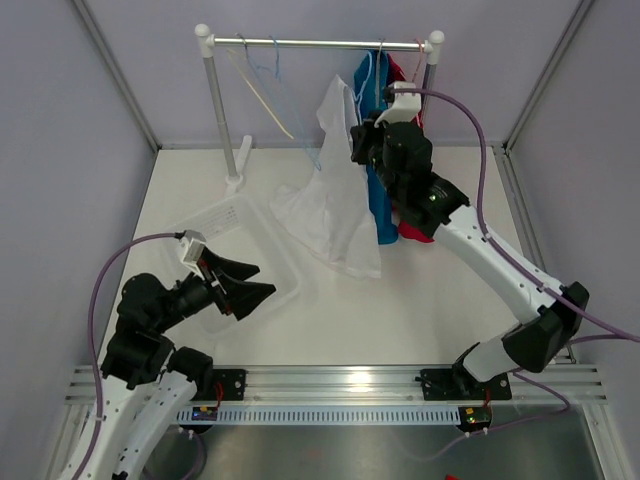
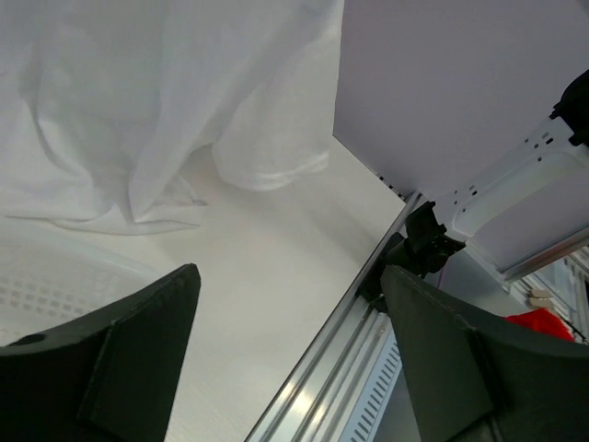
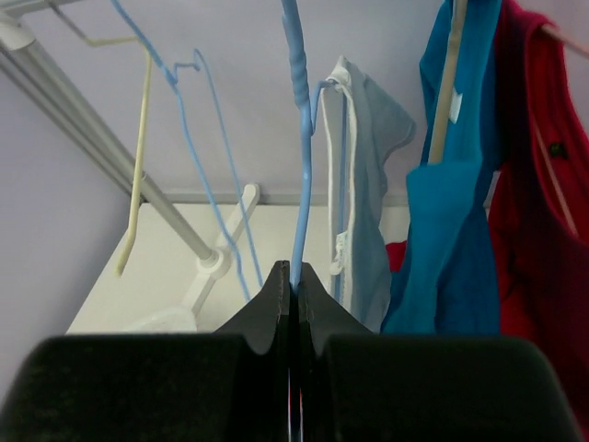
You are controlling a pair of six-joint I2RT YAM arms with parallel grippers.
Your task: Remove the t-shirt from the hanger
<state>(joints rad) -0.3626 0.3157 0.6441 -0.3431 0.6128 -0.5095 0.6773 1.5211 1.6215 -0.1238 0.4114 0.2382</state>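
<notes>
The white t-shirt hangs from a light blue hanger below the rack rail, and its lower part is spread on the table. My right gripper is shut on the hanger's wire, which is pinched between the fingertips in the right wrist view. The shirt hangs just right of that wire. My left gripper is open and empty, well above the table, left of centre. Its view shows the shirt's hem ahead of its open fingers.
A blue shirt and a red shirt hang at the rail's right end. An empty cream hanger and an empty blue hanger hang at the left. A clear plastic bin lies under my left gripper.
</notes>
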